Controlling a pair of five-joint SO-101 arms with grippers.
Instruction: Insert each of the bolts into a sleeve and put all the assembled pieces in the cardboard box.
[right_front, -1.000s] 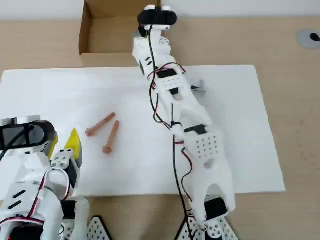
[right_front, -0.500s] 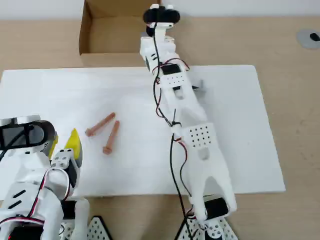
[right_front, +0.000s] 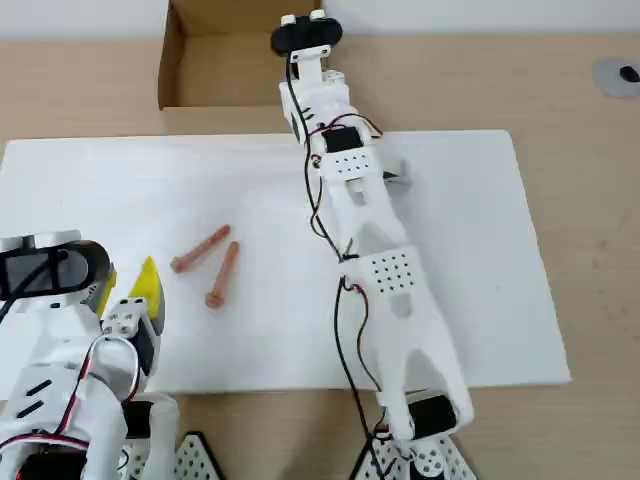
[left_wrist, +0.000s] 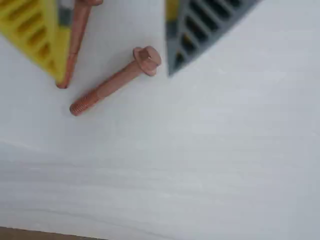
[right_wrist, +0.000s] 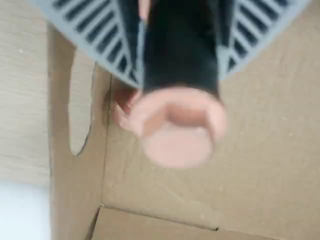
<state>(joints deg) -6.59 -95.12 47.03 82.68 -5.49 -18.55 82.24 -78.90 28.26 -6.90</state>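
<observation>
The right gripper (right_wrist: 180, 72) is pinching a black sleeve (right_wrist: 180, 40) with a bolt (right_wrist: 177, 125) in it, hanging over the cardboard box (right_front: 172, 60); the left gripper (left_wrist: 116, 60) is sitting spread near a loose bolt (left_wrist: 112, 82) and a second bolt (left_wrist: 75, 45), both lying on the white sheet (right_front: 450, 250).

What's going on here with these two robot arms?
The right hand is over the cardboard box, shut on a black sleeve with a copper bolt in it. The left hand is open, low over the white mat, near two loose bolts that lie there without sleeves. It looks like one assembled piece is about to go into the box, with two bolts not yet done.
</observation>
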